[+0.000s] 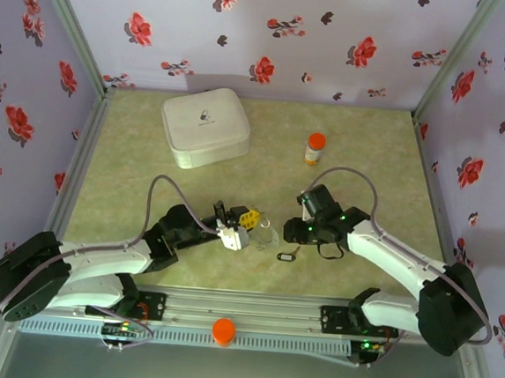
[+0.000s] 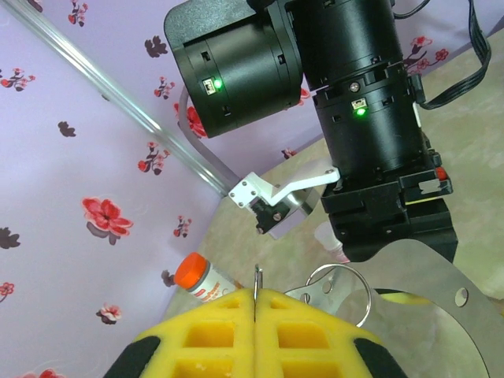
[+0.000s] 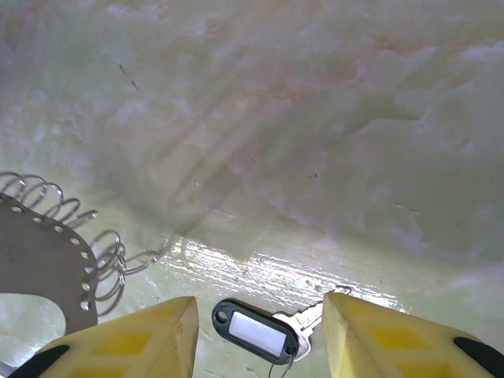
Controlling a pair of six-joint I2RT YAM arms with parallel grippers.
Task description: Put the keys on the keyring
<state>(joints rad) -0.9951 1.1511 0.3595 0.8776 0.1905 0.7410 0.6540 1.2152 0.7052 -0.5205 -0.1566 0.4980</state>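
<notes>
Flanking green marbled table (image 1: 370, 164), floral walls (image 1: 291, 51); left jaws pinch keyring (image 2: 257, 277), right jaws gape.

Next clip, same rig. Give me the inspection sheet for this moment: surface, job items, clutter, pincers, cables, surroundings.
Surface: green marbled tabletop, no spills seen.
Job's things: black-tagged key flat on the table; wire keyring beside a perforated metal plate.
Clutter: white case and upright orange-capped bottle at the back.
Pincers: left pincer shut on a thin metal piece; right pincer open, the key lying below its fingers.
Cables: grey cable looping off each arm, away from the items.
Surroundings: floral walls, metal frame.
</notes>
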